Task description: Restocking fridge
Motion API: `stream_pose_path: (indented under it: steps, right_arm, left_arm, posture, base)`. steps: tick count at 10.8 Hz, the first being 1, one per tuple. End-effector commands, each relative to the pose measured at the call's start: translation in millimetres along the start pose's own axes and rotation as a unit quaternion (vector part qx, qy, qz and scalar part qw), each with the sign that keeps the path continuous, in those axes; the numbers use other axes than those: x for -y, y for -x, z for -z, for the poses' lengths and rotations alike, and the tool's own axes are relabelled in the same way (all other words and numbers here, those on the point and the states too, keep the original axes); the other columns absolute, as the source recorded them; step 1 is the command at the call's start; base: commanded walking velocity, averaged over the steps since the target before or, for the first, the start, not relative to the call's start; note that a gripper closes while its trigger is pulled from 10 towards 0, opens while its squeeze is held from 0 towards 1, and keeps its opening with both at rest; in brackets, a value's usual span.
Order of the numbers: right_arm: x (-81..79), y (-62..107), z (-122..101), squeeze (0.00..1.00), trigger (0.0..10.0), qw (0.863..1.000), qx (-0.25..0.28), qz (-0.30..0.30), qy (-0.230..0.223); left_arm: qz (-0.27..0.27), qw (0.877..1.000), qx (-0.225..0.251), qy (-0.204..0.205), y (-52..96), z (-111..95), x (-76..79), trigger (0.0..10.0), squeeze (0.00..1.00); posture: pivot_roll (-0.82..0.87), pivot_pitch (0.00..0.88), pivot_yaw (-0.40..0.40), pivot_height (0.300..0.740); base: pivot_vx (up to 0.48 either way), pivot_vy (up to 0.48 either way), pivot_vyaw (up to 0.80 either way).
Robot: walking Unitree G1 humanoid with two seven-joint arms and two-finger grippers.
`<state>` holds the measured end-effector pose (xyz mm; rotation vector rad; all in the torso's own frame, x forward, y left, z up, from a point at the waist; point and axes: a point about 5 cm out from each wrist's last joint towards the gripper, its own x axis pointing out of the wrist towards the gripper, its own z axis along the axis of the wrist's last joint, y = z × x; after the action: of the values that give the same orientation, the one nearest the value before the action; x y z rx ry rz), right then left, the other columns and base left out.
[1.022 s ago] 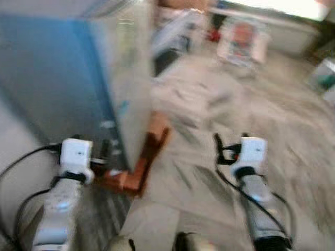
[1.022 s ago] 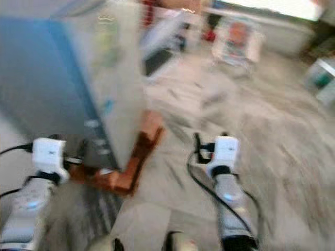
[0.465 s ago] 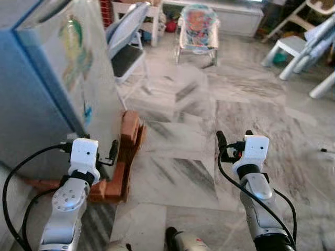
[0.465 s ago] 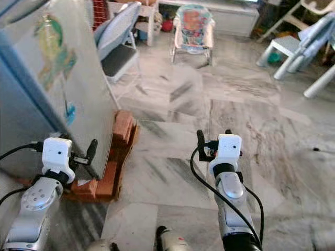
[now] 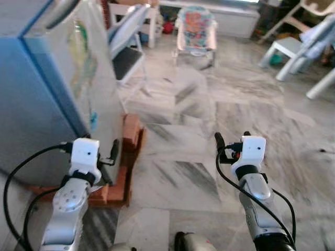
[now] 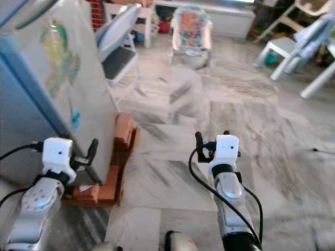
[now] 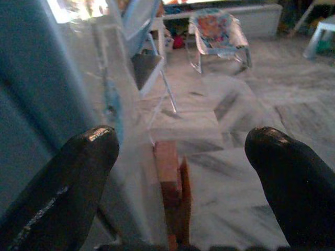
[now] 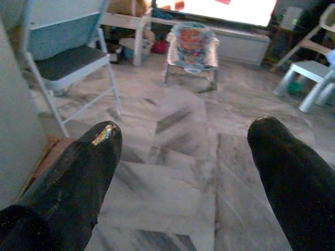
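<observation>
Tall blue-sided fridge (image 5: 36, 99) stands on red bricks (image 5: 125, 162) at left. Left gripper (image 7: 183, 151) beside it, right gripper (image 8: 183, 151) over marble floor (image 5: 209, 120), both w/ fingers wide, empty. Folding chair (image 6: 118, 49) beyond.

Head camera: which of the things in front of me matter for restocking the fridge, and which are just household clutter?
For the job:
- fridge, standing on bricks
- left end effector, open, empty, beside the fridge
- right end effector, open, empty, over the floor

Lying about:
- folding chair
- baby bouncer
- white plastic stool
- marble floor
</observation>
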<state>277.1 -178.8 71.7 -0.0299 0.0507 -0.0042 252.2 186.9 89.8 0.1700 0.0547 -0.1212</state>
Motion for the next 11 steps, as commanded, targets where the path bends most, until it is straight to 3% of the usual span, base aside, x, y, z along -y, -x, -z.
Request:
stream_pose_path:
  steps: [1, 8, 11]
  right_arm:
    - [0.4, -0.3, -0.4, 0.0, 10.0, 1.0, 0.002, 0.003, 0.001]
    - [-0.1, -1.4, -1.3, 0.0, 10.0, 1.0, 0.003, 0.001, 0.002]
    - [0.6, -1.8, -1.1, 0.0, 10.0, 1.0, 0.003, 0.003, 0.004]
  left_arm:
    - [0.002, 1.0, -0.003, -0.002, 1.2, 0.2, 0.7, 10.0, 0.0]
    - [0.001, 1.0, 0.0, 0.0, -0.3, -0.1, 3.9, 10.0, 0.0]
    - [0.008, 1.0, 0.003, -0.001, -0.9, -0.8, 8.0, 10.0, 0.0]
  posture:
    - [0.12, 0.088, -0.042, 0.74]
    - [0.11, 0.092, -0.044, 0.74]
    - [0.11, 0.093, -0.044, 0.74]
  base:
    - [0.0, 0.0, 0.0]
    - [0.0, 0.275, 0.0]
    - [0.0, 0.0, 0.0]
